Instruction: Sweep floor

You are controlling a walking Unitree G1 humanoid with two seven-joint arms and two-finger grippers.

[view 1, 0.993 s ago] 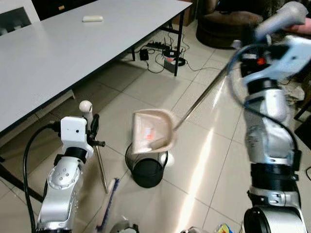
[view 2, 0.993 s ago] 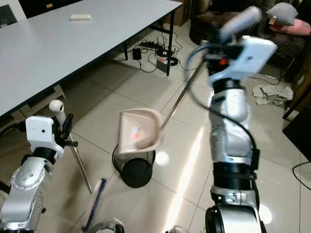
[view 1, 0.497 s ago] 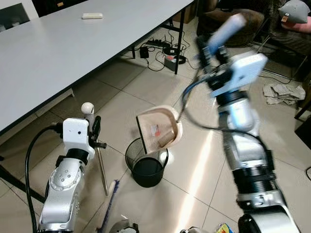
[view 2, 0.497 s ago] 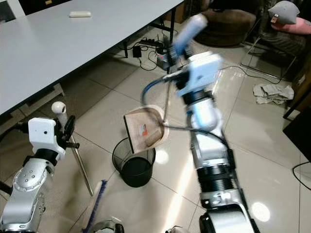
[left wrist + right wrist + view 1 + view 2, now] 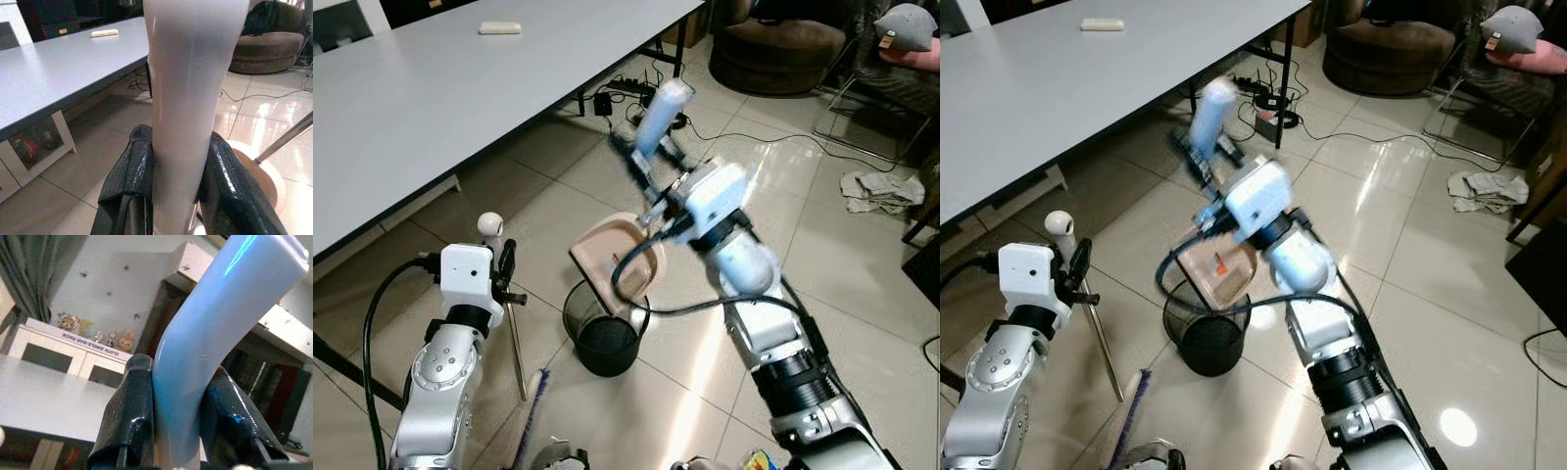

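Note:
A beige dustpan (image 5: 615,257) hangs tilted over a black mesh bin (image 5: 604,336), its lower edge at the bin's rim. An orange and white sticker is on the pan. Its thin metal shaft rises to a light blue grip (image 5: 660,110), and my right gripper (image 5: 178,416) is shut on that grip. My left gripper (image 5: 181,186) is shut on the broom's white handle (image 5: 490,227), held upright at the left of the bin. The broom's metal rod (image 5: 514,343) runs down to blue bristles (image 5: 530,426) on the tile floor.
A long grey table (image 5: 431,108) stands at the left, with a small white object (image 5: 499,27) on it. A power strip and cables (image 5: 646,98) lie beyond the bin. A brown pouf (image 5: 783,59) and a crumpled cloth (image 5: 881,186) are at the right.
My right arm has swung from the right across to the left and dropped, carrying the blue grip over. The dustpan has tipped more steeply over the bin. The left arm has held still.

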